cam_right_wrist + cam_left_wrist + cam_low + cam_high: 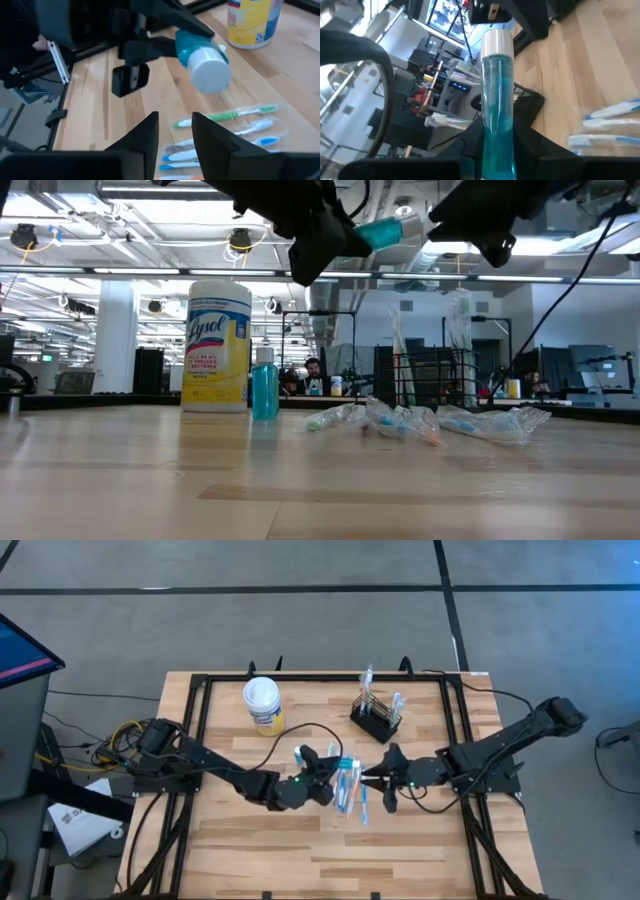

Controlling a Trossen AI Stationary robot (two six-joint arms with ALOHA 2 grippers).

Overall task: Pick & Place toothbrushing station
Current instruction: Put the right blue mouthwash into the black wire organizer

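Observation:
The toothbrushing station (377, 718), a black wire-mesh caddy with toothbrushes upright in it, stands on its base at the table's far middle. My left gripper (330, 777) is at mid-table, shut on a teal bottle (497, 100) with a white cap (210, 75), held above the table. My right gripper (175, 132) is open and faces that cap from the right, a short way off, touching nothing. Several wrapped toothbrushes (430, 420) lie flat on the table below both grippers. My left gripper pinches the teal bottle's lower body (497, 135), near its bottom end, between its two fingers (470, 145). The fingers come about level from the table's left and lie along the bottle. The bottle is lifted clear, roughly level, its cap toward my right gripper.
A yellow Lysol canister (262, 705) with a white lid stands at the far left of the table. A second small teal bottle (264, 390) stands upright beside it. A black frame (200, 740) rims the tabletop. Bare wood lies toward the near edge.

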